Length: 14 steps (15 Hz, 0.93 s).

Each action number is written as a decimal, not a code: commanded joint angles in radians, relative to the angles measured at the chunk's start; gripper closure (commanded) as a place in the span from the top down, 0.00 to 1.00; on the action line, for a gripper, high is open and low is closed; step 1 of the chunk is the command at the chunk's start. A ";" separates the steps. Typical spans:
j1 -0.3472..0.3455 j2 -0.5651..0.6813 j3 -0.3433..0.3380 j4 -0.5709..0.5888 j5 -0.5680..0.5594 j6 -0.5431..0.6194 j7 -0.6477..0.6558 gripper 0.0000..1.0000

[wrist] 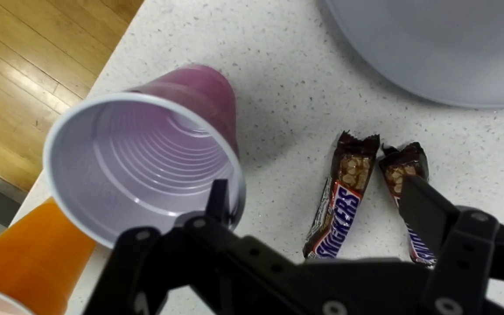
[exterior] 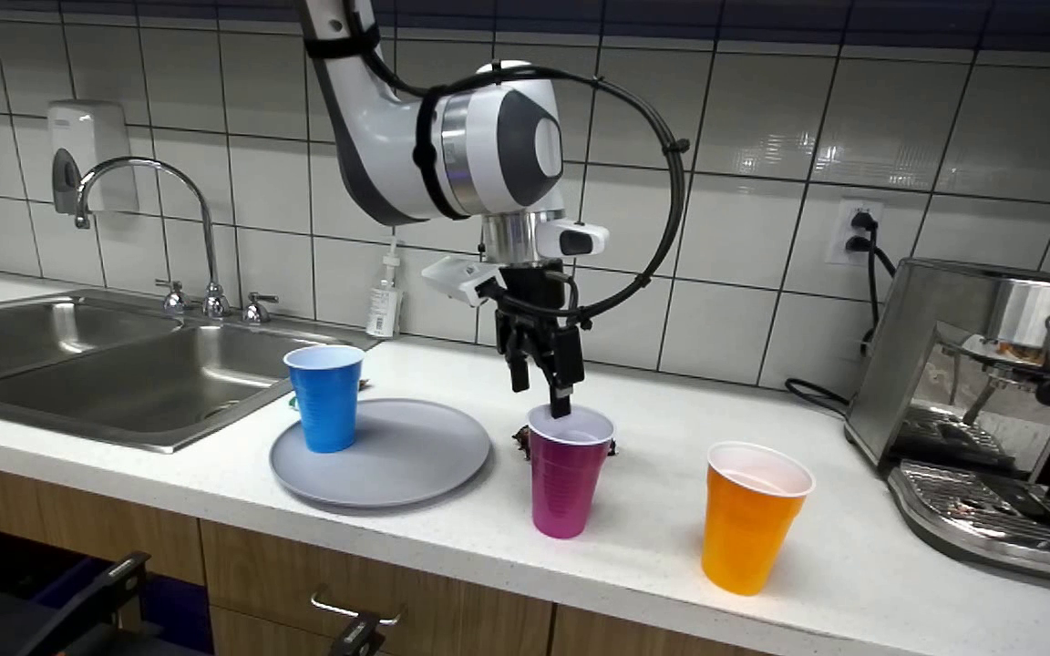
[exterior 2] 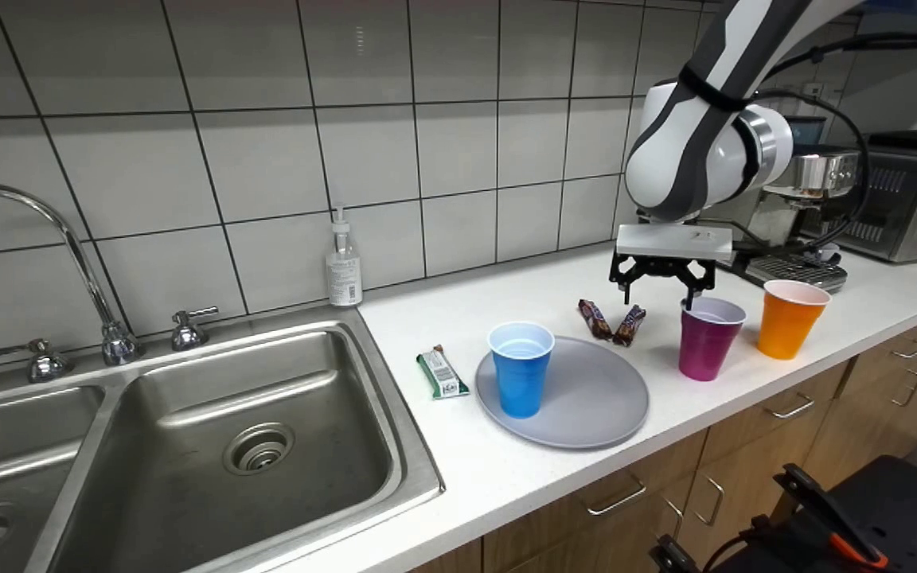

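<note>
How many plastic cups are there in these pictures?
3 cups: the blue cup on the grey plate, the purple cup by the gripper, and the orange cup nearest the coffee machine.

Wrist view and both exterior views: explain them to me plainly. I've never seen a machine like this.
The machine is a white and grey robot arm ending in a black gripper with two fingers. The exterior views come from cameras standing apart from it; the wrist view comes from a camera on its wrist, looking down past the fingers.

On the counter are a grey plate with a blue cup standing on it, a purple cup, an orange cup, two Snickers bars and a green-wrapped bar. A sink and a coffee machine also show.

The gripper is open and holds nothing. One finger is at the mouth of the purple cup, by its rim; whether it touches, I cannot tell. In the wrist view the Snickers bars appear close, but they lie on the counter.
</note>
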 commanded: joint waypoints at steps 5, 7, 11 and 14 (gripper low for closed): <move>0.032 0.021 -0.048 0.039 0.027 0.002 0.000 0.72; 0.035 0.022 -0.057 0.041 0.022 0.004 0.003 0.58; 0.037 0.023 -0.066 0.046 0.020 0.000 0.006 0.27; 0.040 0.025 -0.072 0.048 0.016 -0.003 0.010 0.03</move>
